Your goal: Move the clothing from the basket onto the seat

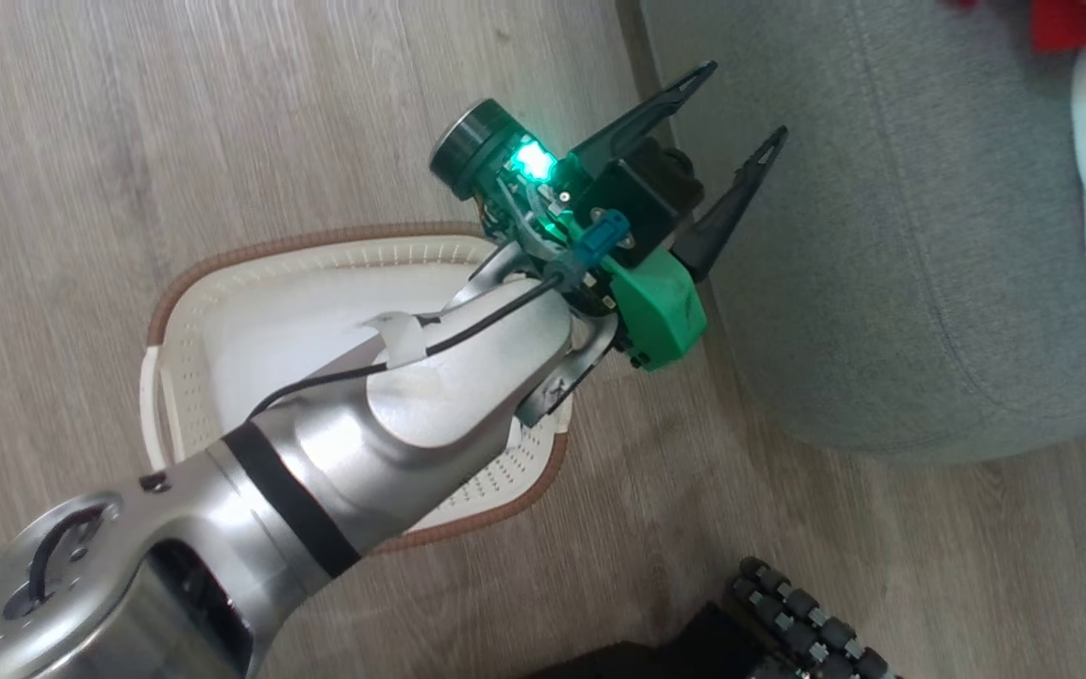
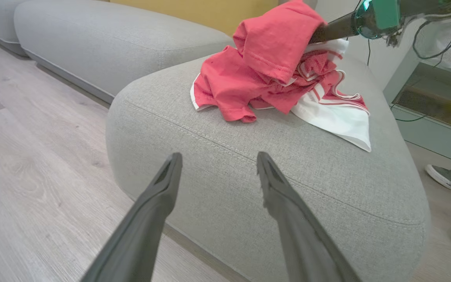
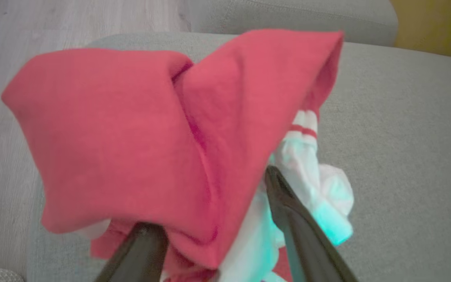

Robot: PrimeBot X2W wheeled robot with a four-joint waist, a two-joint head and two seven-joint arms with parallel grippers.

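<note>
- Reading from the left of the head view: the basket (image 1: pixel 187 377) stands on the floor (image 1: pixel 128 141), well apart from the garments. What shows of its inside, past the forearm above it, is only the white sheet (image 1: pixel 270 339).
- Left gripper (image 1: pixel 743 101): released, jaws wide and holding nothing. It hangs past the basket's rim at the seat's near edge, fingers pointing across the seat (image 2: pixel 249 188).
- Clothing (image 2: pixel 264 74): both red garments lie heaped on the seat's top, ahead and to the right of the left gripper and not touching it. The heap's long axis runs from the red folds at left to the white panel at near right.
- Right gripper (image 3: pixel 210 197): jaws apart, not clamped. It is the nearer arm, in contact with the heap. A red fold is draped over the left finger, and the striped white cloth lies against the right one.
- Judgement: the transfer appears complete. The next move turns on that drape, so the right gripper should back out along its fingers, away from the heap. Lifting may drag the fold off the seat.
</note>
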